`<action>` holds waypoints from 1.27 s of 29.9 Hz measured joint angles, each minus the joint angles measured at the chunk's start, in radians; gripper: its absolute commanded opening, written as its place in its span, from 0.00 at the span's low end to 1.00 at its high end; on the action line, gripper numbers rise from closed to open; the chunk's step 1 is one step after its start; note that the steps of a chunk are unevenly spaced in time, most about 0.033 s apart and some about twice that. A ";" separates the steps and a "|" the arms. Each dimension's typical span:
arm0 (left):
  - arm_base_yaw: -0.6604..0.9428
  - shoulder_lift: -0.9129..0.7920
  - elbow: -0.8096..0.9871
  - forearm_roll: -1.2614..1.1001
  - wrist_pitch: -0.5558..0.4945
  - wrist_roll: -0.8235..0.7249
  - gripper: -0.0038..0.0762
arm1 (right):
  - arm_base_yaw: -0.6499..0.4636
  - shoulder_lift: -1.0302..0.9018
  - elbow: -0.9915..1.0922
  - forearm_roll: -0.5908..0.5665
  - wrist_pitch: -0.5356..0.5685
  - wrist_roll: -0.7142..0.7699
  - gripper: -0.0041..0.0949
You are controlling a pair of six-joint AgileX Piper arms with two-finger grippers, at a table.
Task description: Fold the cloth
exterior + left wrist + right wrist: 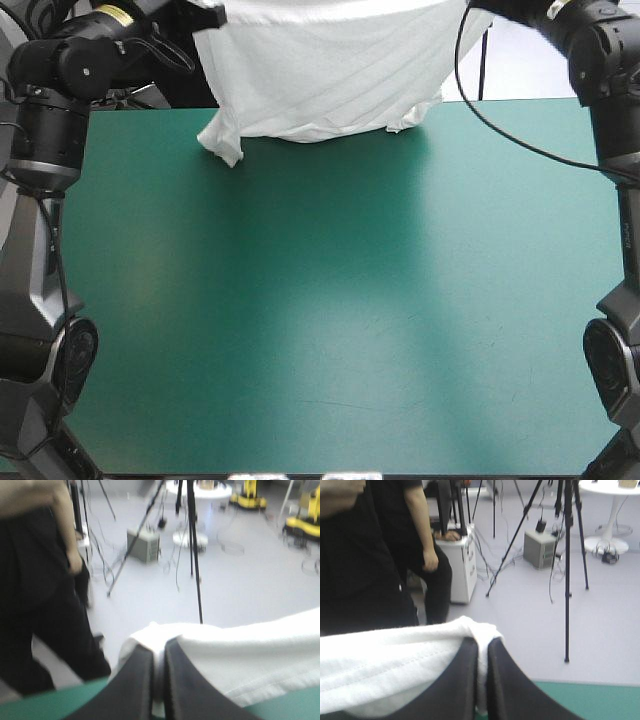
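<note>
T-shirt (320, 70) hangs spread at the desk's (330, 300) 12 o'clock edge, its upper corners pinched in the left end effector (160, 646) and right end effector (482, 642). Likely next: lowering it flat toward 6 o'clock, both arms level.

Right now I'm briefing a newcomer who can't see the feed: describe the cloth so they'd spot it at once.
Find the far edge of the teal-green table. Above it hangs the T-shirt, stretched between the left pincer and the right pincer, both shut on its top edge. It is the only white thing there, a sleeve dangling on the left arm's side.
</note>
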 measured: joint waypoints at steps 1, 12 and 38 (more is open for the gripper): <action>0.000 0.014 0.000 0.008 0.070 -0.004 0.04 | 0.000 -0.002 0.043 0.007 0.013 -0.007 0.02; 0.000 0.068 0.091 0.066 0.492 -0.059 0.04 | 0.002 -0.135 0.449 0.094 0.189 -0.102 0.02; -0.090 -0.485 1.229 0.109 0.468 -0.162 0.04 | 0.173 -0.548 1.257 0.137 0.370 -0.102 0.02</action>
